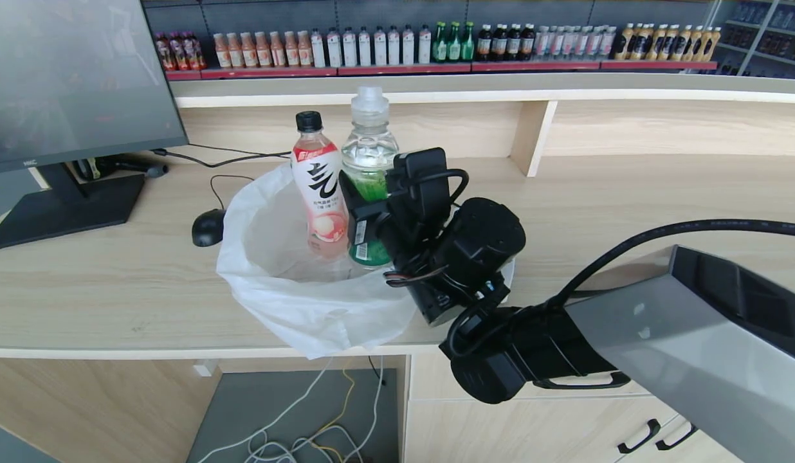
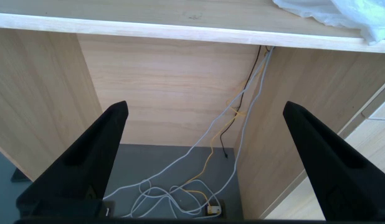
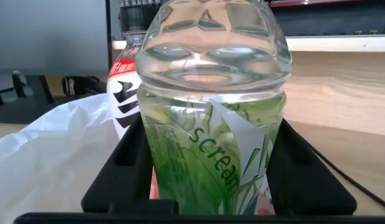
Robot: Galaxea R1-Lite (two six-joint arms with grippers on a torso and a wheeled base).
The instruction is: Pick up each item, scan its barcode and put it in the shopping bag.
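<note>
A white shopping bag lies open on the wooden counter near its front edge. Inside it stands a pink-labelled bottle with a black cap. Right beside that stands a clear bottle with a green label, upright at the bag's right side, and my right gripper is shut on its lower half. In the right wrist view the green-labelled bottle sits between the black fingers, with the pink bottle and the bag behind. My left gripper hangs open below the counter's edge, holding nothing.
A monitor stands at the back left, with a black handheld device beside its foot and a black mouse next to the bag. A raised shelf with a divider runs along the back. Loose cables lie under the counter.
</note>
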